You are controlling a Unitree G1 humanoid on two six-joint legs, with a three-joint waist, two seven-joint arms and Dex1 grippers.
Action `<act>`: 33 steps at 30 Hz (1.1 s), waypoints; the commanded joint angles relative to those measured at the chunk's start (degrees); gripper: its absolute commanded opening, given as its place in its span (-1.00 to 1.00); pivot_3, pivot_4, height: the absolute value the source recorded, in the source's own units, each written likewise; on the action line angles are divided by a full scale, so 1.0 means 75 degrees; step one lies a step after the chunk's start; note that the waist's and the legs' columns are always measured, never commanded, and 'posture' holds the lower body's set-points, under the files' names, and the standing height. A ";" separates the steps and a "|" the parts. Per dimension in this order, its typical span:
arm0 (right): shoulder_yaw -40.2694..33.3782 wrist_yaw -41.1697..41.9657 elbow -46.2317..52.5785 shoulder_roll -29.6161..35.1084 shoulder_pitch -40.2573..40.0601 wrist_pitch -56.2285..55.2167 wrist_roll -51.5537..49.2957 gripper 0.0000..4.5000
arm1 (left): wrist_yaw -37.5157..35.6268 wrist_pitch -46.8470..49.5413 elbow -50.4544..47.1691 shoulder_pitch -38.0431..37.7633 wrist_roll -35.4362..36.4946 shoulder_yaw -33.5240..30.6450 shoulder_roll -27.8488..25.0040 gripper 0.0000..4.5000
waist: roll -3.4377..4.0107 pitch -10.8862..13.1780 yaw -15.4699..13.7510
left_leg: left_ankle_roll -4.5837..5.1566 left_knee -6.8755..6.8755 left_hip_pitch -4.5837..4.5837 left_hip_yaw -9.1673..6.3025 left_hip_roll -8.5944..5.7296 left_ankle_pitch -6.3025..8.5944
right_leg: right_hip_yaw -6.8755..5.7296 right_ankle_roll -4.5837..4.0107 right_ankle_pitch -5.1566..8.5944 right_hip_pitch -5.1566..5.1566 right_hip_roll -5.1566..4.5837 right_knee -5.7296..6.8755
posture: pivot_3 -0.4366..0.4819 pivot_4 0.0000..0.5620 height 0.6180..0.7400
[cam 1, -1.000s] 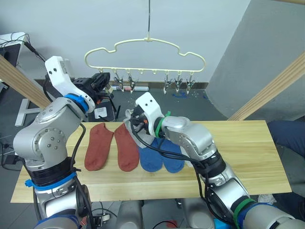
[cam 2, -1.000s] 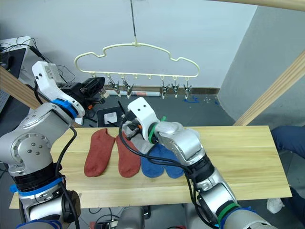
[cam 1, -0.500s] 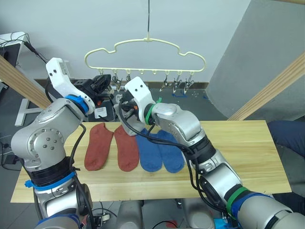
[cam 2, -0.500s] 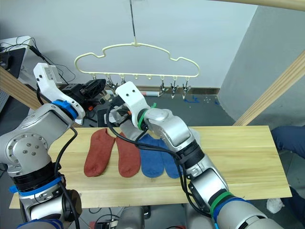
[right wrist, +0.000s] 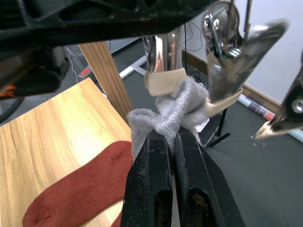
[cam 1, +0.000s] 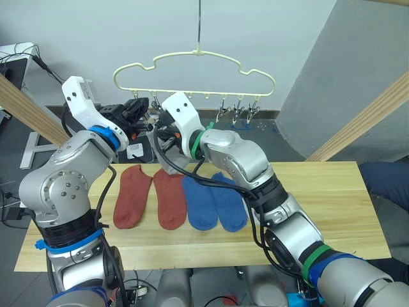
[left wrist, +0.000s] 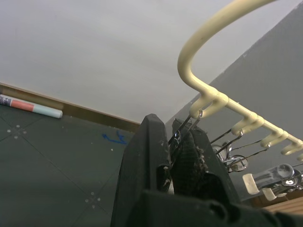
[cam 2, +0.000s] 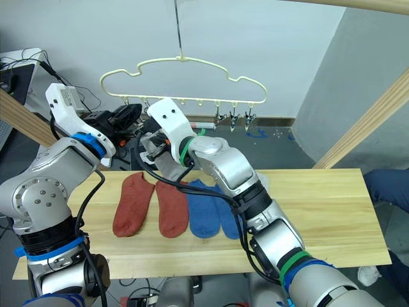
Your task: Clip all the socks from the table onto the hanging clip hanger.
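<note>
The cream clip hanger (cam 1: 211, 91) hangs above the table (cam 1: 319, 198). My left gripper (cam 1: 142, 109) is shut on its leftmost metal clip (left wrist: 179, 142), holding it open. My right gripper (cam 1: 160, 131) is shut on a light grey sock (right wrist: 175, 113). The sock's top edge sits between the clip's two cream pads (right wrist: 163, 80), and the rest dangles toward the table (cam 2: 167, 167). Two rust-red socks (cam 1: 131, 195) (cam 1: 169, 198) and two blue socks (cam 1: 199, 204) (cam 1: 229, 203) lie flat side by side on the table.
More metal clips (cam 1: 238, 112) hang bare along the hanger's right half. Slanted wooden beams (cam 1: 364, 121) (cam 1: 25, 105) flank the table. A person's dark-clad leg (cam 1: 386, 179) is past the table's right end. Cables and gear lie on the floor behind.
My right gripper has risen up and to the left from the table, carrying the grey sock to the leftmost clip. My left gripper has stayed on that clip.
</note>
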State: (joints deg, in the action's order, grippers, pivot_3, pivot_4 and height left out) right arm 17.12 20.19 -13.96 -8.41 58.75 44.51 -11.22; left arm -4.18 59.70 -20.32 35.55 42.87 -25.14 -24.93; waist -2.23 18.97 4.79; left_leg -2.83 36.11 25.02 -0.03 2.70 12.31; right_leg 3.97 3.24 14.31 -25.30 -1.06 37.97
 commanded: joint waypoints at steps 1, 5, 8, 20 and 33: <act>0.0158 -0.0008 -0.0008 -0.0903 0.0201 -0.0127 -0.0112 -0.98 | 0.0049 -0.0173 -0.0163 0.0056 0.0011 0.0009 -0.0025 -0.86 | 0.0000 0.0000 0.0000 | 0.0000 0.0000 0.0000 0.0000 0.0000 0.0000 | 0.0001 0.0000 0.0000 0.0000 0.0000 0.0000 | -0.16 0.23 1.00; 0.0176 -0.0004 0.0060 -0.1021 0.0228 -0.0064 -0.0304 -0.98 | 0.0076 -0.0215 -0.0150 0.0064 0.0008 0.0041 -0.0006 -0.86 | 0.0000 0.0000 0.0000 | 0.0000 0.0000 0.0001 -0.0001 0.0000 0.0000 | 0.0000 0.0000 0.0000 -0.0001 0.0000 0.0001 | -0.16 0.24 1.00; 0.0222 -0.0056 0.0010 -0.1112 0.0289 -0.0099 -0.0373 -0.98 | 0.0085 -0.0239 -0.0147 0.0070 0.0011 0.0072 0.0006 -0.86 | 0.0000 0.0000 -0.0001 | 0.0000 0.0000 0.0001 -0.0001 0.0000 0.0000 | 0.0000 0.0000 0.0000 -0.0001 -0.0001 0.0001 | -0.16 0.23 1.00; -0.0116 -0.0151 -0.0410 -0.1471 0.1241 -0.0525 -0.0769 -0.98 | 0.0152 -0.0414 -0.0102 0.0058 -0.0015 0.0209 0.0062 -0.86 | 0.0000 0.0000 -0.0005 | 0.0000 -0.0001 0.0003 -0.0002 0.0001 0.0000 | -0.0004 -0.0001 0.0000 -0.0003 -0.0001 0.0001 | -0.16 0.21 1.00; -0.0046 -0.0267 -0.0670 -0.1400 0.1414 -0.0741 -0.0880 -0.98 | 0.0219 -0.0406 -0.0228 -0.0058 0.0103 0.0268 0.0093 -0.86 | 0.0000 0.0000 -0.0017 | 0.0000 -0.0001 0.0011 -0.0002 -0.0001 0.0000 | -0.0006 -0.0001 -0.0001 -0.0006 -0.0007 -0.0001 | -0.16 0.21 1.00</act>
State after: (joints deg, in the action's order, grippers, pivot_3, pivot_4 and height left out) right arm 17.23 18.65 -20.76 -9.25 64.49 41.42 -17.04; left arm -2.15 56.77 -20.01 35.72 42.76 -23.48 -24.41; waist -2.23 18.96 4.66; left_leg -2.84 36.11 25.10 -0.05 2.69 12.31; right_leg 3.92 3.23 14.30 -25.35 -1.12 37.97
